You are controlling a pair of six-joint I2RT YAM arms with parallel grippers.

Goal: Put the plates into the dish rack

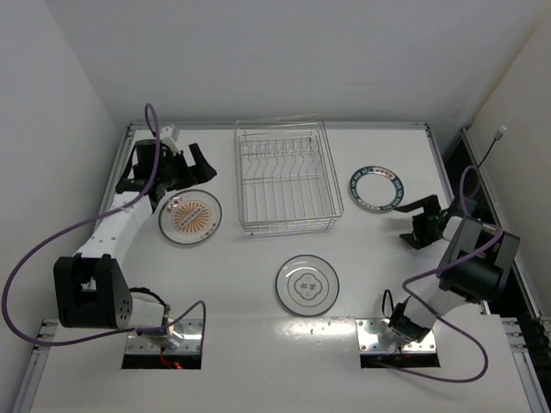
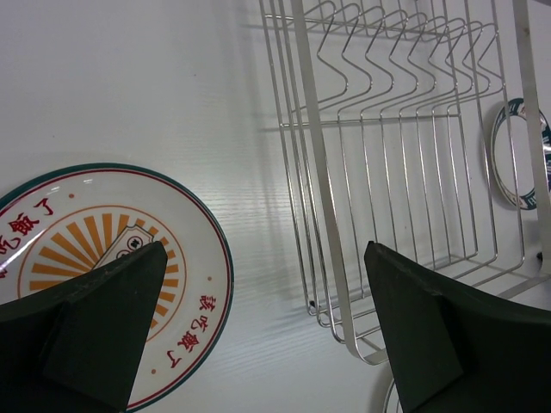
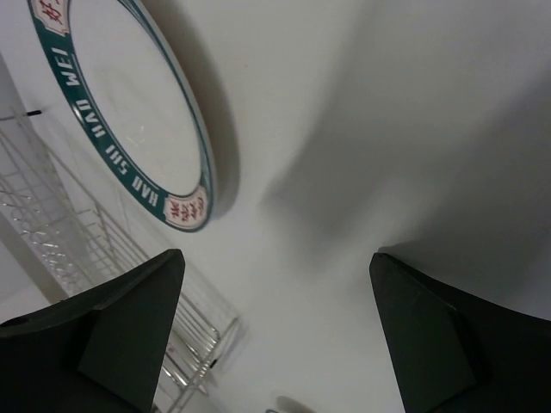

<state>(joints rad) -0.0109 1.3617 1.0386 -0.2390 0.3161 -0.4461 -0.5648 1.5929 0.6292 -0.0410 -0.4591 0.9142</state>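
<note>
Three plates lie flat on the white table. The orange sunburst plate (image 1: 190, 216) (image 2: 86, 224) sits left of the dish rack (image 1: 284, 176) (image 2: 316, 146). The white plate with a dark ring and small motif (image 1: 307, 285) lies in front of the rack. A teal-rimmed plate (image 1: 377, 189) (image 3: 129, 112) lies to the rack's right. No plate is in the silver wire rack. My left gripper (image 1: 185, 168) (image 2: 264, 249) hangs open between the sunburst plate and the rack's left side. My right gripper (image 1: 411, 222) (image 3: 275, 256) stands open beside the teal-rimmed plate, holding nothing.
White walls close in the table at the back and on both sides. Purple cables loop from both arms near the front edge. The rack's corner (image 3: 52, 224) shows at the left of the right wrist view.
</note>
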